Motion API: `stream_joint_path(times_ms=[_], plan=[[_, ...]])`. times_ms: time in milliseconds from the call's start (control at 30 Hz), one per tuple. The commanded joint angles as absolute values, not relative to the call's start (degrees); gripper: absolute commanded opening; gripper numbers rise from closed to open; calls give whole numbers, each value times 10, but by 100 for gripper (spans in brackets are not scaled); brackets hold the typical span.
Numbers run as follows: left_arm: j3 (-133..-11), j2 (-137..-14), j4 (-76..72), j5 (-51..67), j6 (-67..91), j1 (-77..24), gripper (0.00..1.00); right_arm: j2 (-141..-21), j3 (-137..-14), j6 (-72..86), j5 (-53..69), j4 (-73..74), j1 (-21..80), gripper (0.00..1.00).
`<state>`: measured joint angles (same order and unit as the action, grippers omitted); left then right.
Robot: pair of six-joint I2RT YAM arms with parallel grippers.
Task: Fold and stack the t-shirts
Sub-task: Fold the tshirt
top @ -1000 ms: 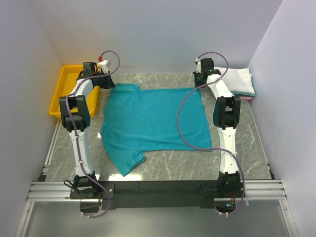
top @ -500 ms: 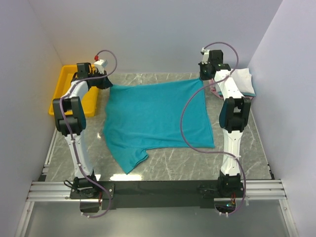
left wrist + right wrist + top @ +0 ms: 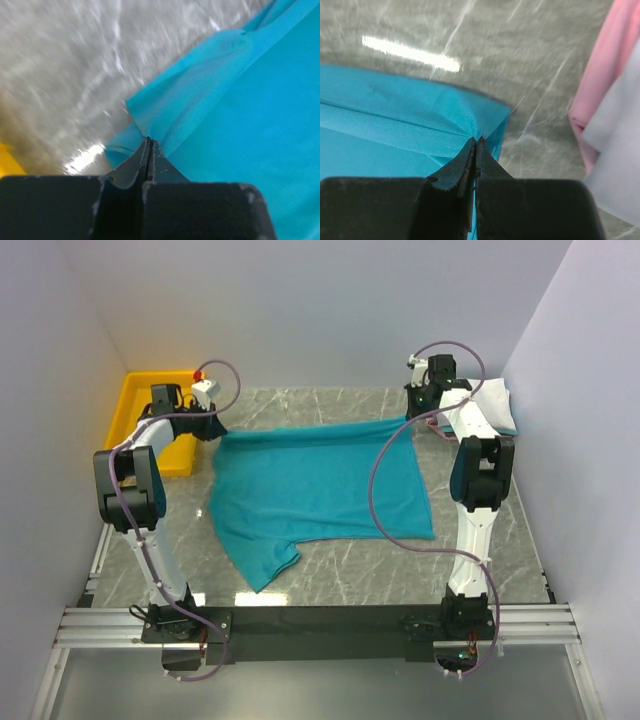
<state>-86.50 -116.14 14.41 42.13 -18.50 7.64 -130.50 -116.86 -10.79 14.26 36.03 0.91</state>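
Observation:
A teal t-shirt (image 3: 310, 490) lies spread over the marble table, its far edge lifted and folding toward the near side. My left gripper (image 3: 215, 430) is shut on the far left corner of that teal t-shirt (image 3: 225, 100), the cloth pinched at the fingertips (image 3: 149, 142). The right gripper (image 3: 412, 415) is shut on the far right corner of the same teal t-shirt (image 3: 395, 130), gripped right at its tips (image 3: 475, 141). One sleeve (image 3: 262, 565) sticks out at the near left. Folded white and pink t-shirts (image 3: 490, 405) are stacked at the far right.
A yellow plastic bin (image 3: 150, 420) stands at the far left beside the left arm. White walls close in the table on three sides. In the right wrist view the pink and white stack (image 3: 610, 115) lies close to the right of the held corner.
Both grippers lifted the shirt's far edge off the table, then moved it slightly toward the near side; the far edge is now held a little higher.

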Motion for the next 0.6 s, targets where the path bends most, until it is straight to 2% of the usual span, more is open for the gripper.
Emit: stream_joint_path(times_ms=[0,300,567], plan=[[-828,-1118,149,426,-228,80,0,-1250,-1141,-134,159,366,3,0],[-752,-1085,150,415,-269,80,0,-1205,-1040,-156,186,349,4,0],[-753,-1073,178,418,-278,79,0,-1211,-1057,-174,190,377,3,0]])
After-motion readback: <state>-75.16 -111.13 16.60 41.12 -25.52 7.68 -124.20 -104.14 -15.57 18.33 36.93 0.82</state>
